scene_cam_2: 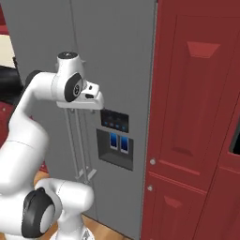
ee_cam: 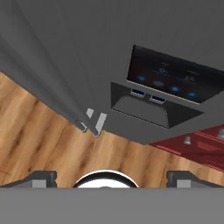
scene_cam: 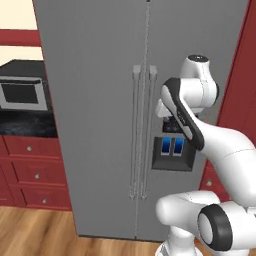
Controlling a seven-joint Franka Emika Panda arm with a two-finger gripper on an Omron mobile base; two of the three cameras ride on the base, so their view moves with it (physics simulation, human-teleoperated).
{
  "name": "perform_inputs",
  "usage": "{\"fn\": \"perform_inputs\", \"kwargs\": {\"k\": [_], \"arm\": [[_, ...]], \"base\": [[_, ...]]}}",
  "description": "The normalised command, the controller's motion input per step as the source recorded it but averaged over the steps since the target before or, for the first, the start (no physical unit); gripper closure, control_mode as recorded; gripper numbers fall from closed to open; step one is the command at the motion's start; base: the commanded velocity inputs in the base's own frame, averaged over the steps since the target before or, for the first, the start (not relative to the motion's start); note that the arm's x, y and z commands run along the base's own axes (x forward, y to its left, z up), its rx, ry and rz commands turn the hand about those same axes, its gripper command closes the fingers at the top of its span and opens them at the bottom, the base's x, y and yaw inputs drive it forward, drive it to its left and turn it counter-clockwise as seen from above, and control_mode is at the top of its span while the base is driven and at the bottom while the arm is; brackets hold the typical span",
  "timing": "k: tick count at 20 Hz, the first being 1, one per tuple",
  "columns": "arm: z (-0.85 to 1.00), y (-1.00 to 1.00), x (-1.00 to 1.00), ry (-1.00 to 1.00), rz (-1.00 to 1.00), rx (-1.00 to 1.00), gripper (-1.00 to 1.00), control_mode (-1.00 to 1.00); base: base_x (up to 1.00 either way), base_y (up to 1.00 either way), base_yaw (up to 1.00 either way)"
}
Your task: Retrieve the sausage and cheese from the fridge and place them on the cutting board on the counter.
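A tall grey fridge stands shut, its two long bar handles side by side at the centre seam and a blue-lit dispenser panel on the right door. The pincer hangs near the panel, fingers spread wide, gripping nothing. A black marbled surface lies left; red cabinets stand right.

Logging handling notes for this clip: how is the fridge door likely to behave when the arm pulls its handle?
The fridge doors are shut and tall, so the door probably feels heavy and swings stiffly on its hinge rather than flexing. The bar handles look long, slim and smooth, so a grip may slide along them. The end effector is open and apart from them.
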Motion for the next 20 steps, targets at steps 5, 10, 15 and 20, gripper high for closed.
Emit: {"fn": "perform_inputs", "kwargs": {"k": [5,10,15,20], "arm": [[0.0,0.0,0.0,0.0,0.0,0.0,-1.0,1.0],[0.02,0.24,-0.03,-0.03,0.12,0.0,-1.0,-1.0],[0.05,0.94,0.0,-0.22,-0.17,-0.08,-1.0,-1.0],[-0.09,0.79,0.38,-0.22,-0.37,-0.09,-1.0,-1.0]], "base": [[0.15,-0.17,0.27],[0.0,0.0,0.06],[0.0,0.0,0.0],[0.0,0.0,0.0]]}}
